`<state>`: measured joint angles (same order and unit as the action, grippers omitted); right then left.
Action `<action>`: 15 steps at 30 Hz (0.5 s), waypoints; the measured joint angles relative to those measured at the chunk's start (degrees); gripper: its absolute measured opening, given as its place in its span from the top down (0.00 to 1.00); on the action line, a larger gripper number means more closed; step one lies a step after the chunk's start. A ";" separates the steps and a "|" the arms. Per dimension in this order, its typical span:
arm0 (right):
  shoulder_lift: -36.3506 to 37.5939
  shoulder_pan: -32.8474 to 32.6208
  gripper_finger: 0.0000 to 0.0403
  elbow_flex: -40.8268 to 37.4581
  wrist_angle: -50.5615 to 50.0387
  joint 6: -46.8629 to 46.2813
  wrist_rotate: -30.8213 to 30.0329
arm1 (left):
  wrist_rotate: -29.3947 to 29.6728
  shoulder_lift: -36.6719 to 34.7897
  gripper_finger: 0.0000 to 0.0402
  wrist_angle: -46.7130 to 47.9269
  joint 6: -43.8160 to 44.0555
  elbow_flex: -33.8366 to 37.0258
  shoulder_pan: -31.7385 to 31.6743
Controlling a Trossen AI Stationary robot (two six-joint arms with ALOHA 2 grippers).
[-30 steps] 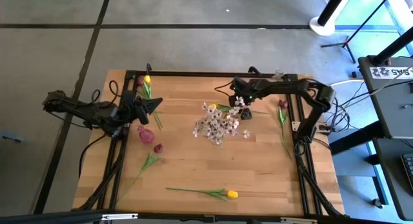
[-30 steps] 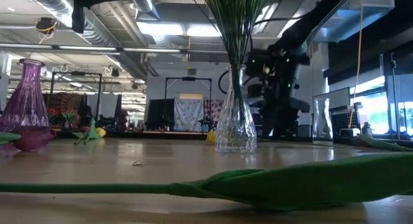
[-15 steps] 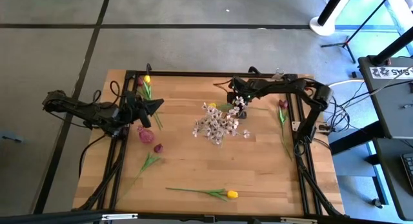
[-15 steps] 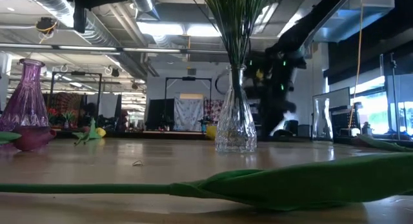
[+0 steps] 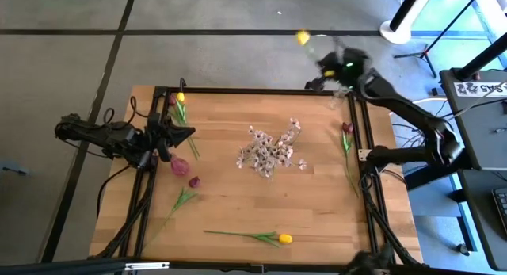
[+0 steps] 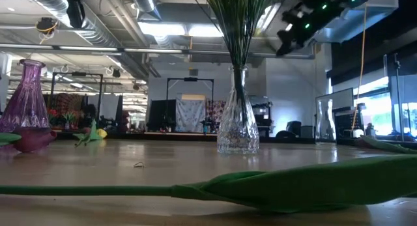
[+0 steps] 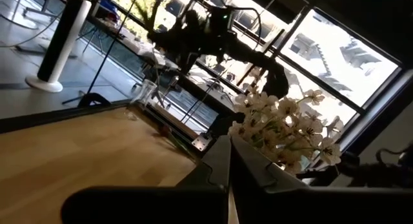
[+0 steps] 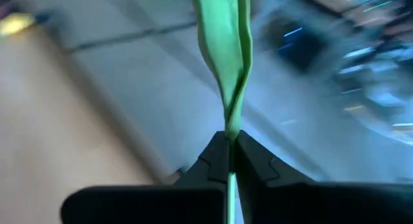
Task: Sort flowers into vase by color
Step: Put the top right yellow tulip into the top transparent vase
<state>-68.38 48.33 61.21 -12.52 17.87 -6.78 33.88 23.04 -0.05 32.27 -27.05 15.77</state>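
My right gripper is raised over the table's far right corner, shut on a yellow tulip whose head shows beyond the far edge. A clear vase holds sprays of white blossoms at mid-table. Near the left edge stands a purple vase. My left gripper hovers beside it, shut, with nothing between its fingers. More flowers lie flat on the table: a yellow tulip near the front, a dark red one at the left and another at the right. My right gripper pinches the yellow tulip between its two fingertips at the green stem, by the base of a folded leaf. The leaf runs on forward from the fingertips. The whole flower is lifted clear of the table, its yellow head out beyond the gripper.
A yellow tulip and a dark red one lie at the far left corner. A small clear vase stands by the far right corner. Black frame rails run along the table's left, right and far sides. A big green leaf lies close to the low camera.
My right gripper has shut on the yellow tulip's stem beside the white blossoms. It then rose fast and swung toward the far right corner. The tulip has come off the table and now hangs clear in the air with it.
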 joint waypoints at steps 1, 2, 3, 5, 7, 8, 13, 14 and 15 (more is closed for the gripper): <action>1.08 1.22 0.98 0.00 1.09 0.40 -1.84 | 0.04 -0.24 1.00 0.08 -0.08 0.00 0.00; 1.80 2.46 0.98 0.00 1.97 0.48 -3.52 | 0.17 -0.34 1.00 0.09 -0.56 0.00 0.00; 2.16 3.69 0.99 0.00 3.00 0.67 -4.41 | 0.28 -0.34 1.00 0.04 -1.07 0.00 0.00; 2.23 5.65 0.99 0.00 5.49 1.58 -5.58 | 0.78 -0.30 1.00 0.19 -1.40 0.00 0.00; 1.84 7.17 0.99 0.00 7.54 1.87 -6.98 | 1.77 -0.30 1.00 0.12 -1.42 0.00 0.00; 1.48 7.71 0.99 -0.05 8.34 2.18 -7.52 | 2.26 -0.30 1.00 0.11 -1.41 0.00 0.00; 0.61 8.86 0.99 -4.88 16.23 1.44 -9.71 | 3.51 -0.30 1.00 -1.68 -1.11 0.00 0.00; 0.63 8.84 0.99 -6.33 17.93 0.81 -10.12 | 3.62 -0.31 1.00 -2.02 -1.11 0.00 0.00; 0.66 8.70 0.99 -7.83 19.50 0.49 -10.70 | 4.04 -0.31 1.00 -2.36 -1.11 0.00 0.00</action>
<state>-67.71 57.04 53.38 6.98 18.36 -17.48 37.92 22.73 -2.41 31.16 -27.05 15.77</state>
